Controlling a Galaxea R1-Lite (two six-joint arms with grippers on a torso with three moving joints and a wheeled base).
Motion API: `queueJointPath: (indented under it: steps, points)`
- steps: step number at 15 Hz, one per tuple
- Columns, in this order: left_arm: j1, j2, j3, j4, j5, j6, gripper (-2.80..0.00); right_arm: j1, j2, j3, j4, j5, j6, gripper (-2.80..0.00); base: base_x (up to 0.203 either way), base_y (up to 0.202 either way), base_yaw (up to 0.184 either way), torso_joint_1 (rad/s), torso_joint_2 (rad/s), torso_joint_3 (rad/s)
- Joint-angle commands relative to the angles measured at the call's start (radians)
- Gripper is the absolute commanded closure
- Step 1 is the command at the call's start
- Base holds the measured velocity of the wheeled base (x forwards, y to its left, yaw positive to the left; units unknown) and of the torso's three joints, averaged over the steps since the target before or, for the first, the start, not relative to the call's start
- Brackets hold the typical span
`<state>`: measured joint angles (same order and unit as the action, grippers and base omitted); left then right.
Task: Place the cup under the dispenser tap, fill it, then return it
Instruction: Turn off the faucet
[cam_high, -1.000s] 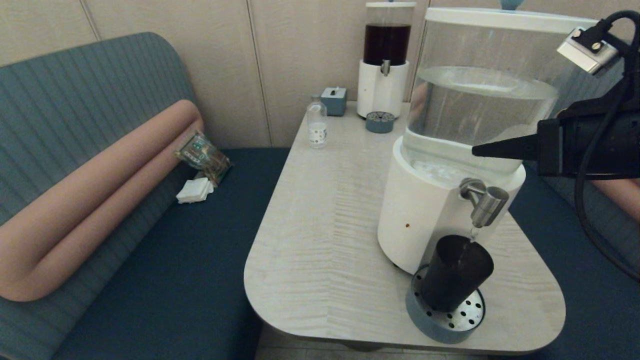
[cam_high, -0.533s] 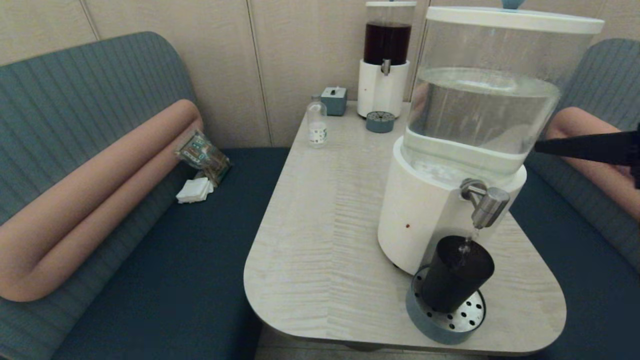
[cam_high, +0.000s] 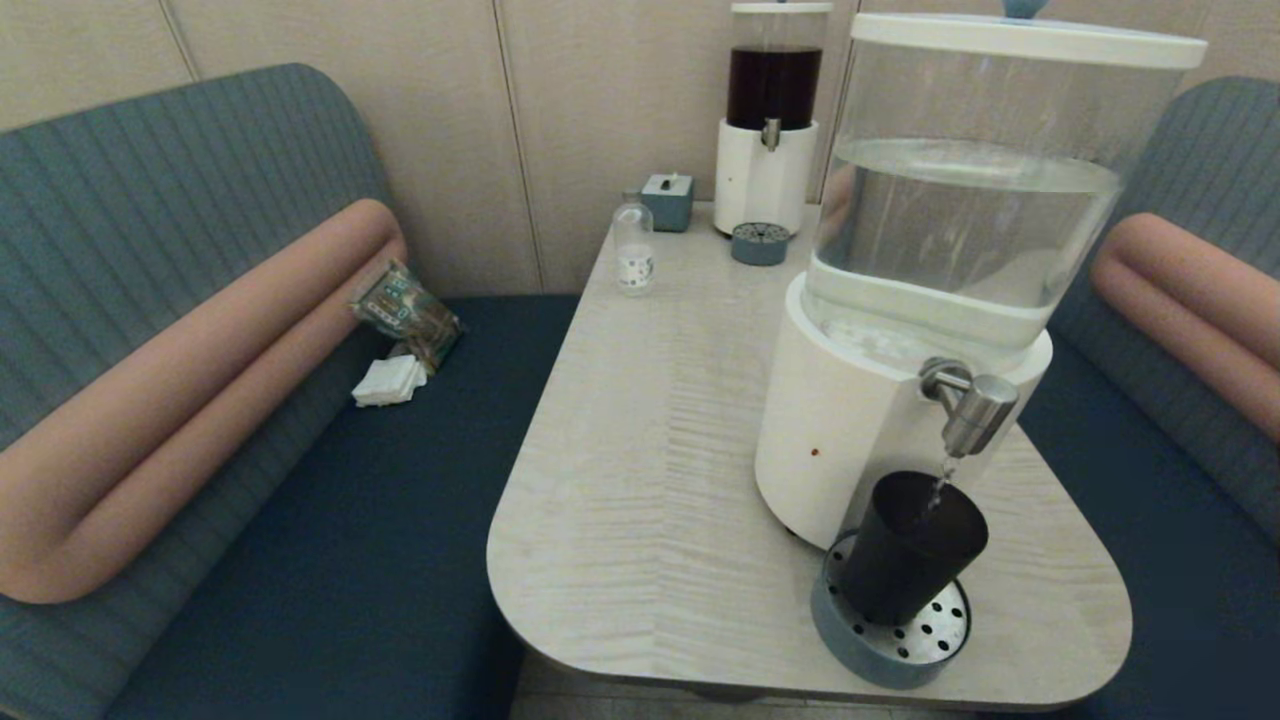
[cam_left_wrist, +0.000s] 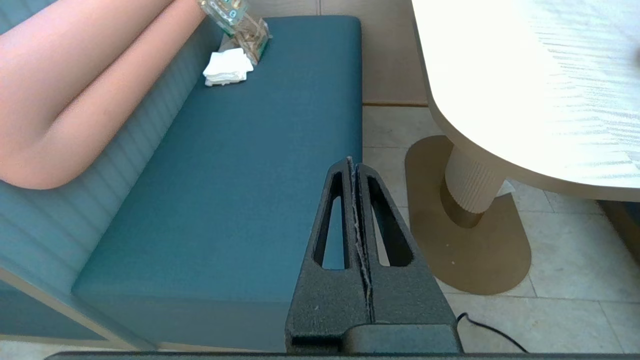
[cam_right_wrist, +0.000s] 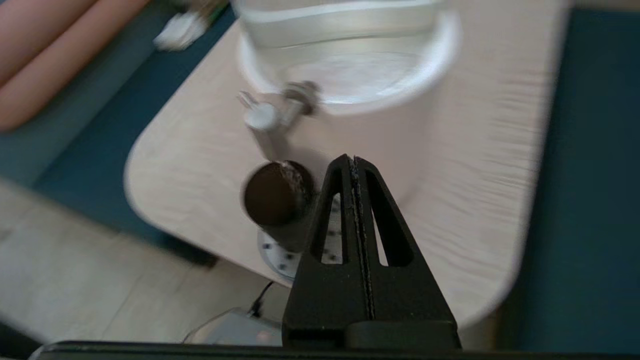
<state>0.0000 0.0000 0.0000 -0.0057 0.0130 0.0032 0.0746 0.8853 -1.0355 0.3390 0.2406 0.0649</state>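
While one cup (cam_high: 912, 548) stands under one dispenser tap (cam_high: 972, 405), two grippers closed, empty.

No text can be read. The small bottle (cam_high: 634, 246) near the dark dispenser (cam_high: 769, 120) has a label, and the packet (cam_high: 405, 312) has print, both illegible.

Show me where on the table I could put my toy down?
The big bare patch of the table lies between the small bottle and the near edge, left of the white dispenser. It is crowded around the cup on its drip tray under the tap.
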Motion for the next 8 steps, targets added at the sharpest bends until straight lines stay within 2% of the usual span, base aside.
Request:
queueJointPath:
  steps: [1,4,8]
  points:
    - [0.0,0.002,0.002,0.0,0.001,0.0,0.0,-0.022,-0.154,0.021,0.028,-0.016,-0.001,0.0,0.0,0.0,0.0,0.0,0.0,0.0]
    - [0.0,0.002,0.002,0.0,0.001,0.0,0.0,-0.026,-0.289,0.036,0.108,-0.041,-0.006,0.0,0.0,0.0,0.0,0.0,0.0,0.0]
    - [0.0,0.002,0.002,0.0,0.001,0.0,0.0,-0.027,-0.423,0.144,0.124,-0.084,-0.024,0.0,0.0,0.0,0.0,0.0,0.0,0.0]
